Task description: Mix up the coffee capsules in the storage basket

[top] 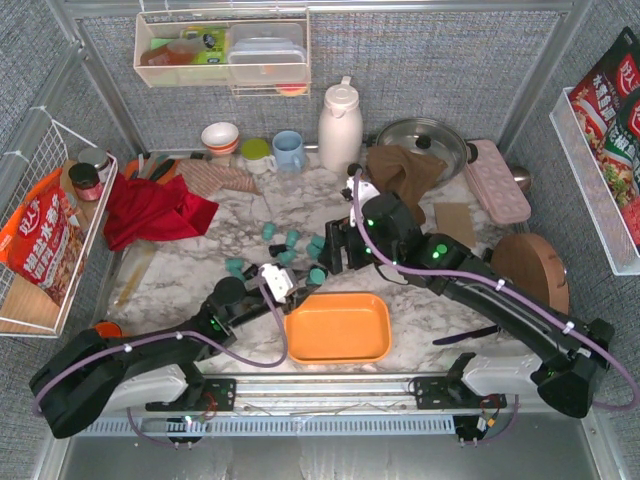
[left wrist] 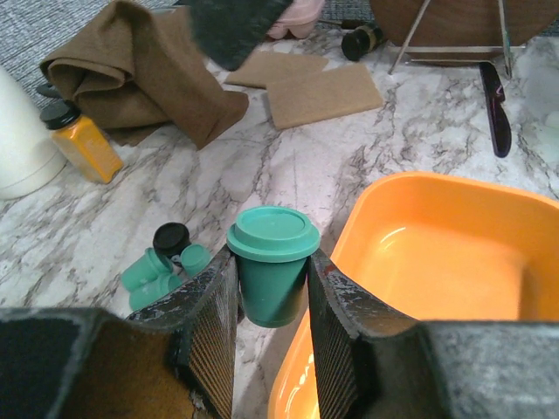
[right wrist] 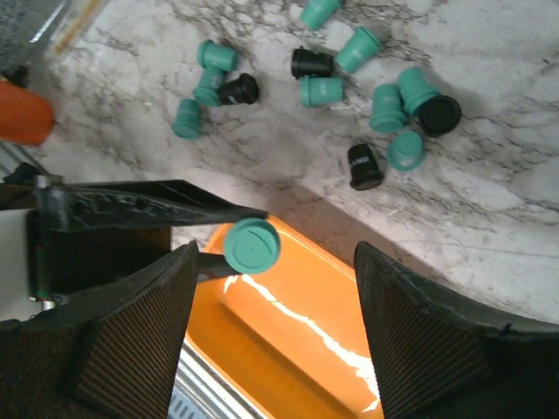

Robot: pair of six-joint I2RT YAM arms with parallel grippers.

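Observation:
The orange storage basket (top: 340, 328) lies empty at the near middle of the marble table. My left gripper (left wrist: 269, 292) is shut on a teal coffee capsule (left wrist: 272, 243) and holds it upright at the basket's left rim (left wrist: 367, 218). In the right wrist view that capsule (right wrist: 251, 245) hangs over the basket's corner (right wrist: 297, 349). Several teal and black capsules (right wrist: 349, 70) lie loose on the marble beyond the basket; they also show in the top view (top: 290, 245). My right gripper (right wrist: 275, 323) is open and empty above the basket's far left corner, near the loose capsules (top: 335, 255).
A small orange-yellow bottle (left wrist: 83, 140) and a folded brown cloth (left wrist: 131, 70) lie behind the loose capsules. A red cloth (top: 150, 210), cups (top: 288, 150), a white jug (top: 340, 125), a lidded pan (top: 420, 140) and a round wooden board (top: 530, 270) ring the table.

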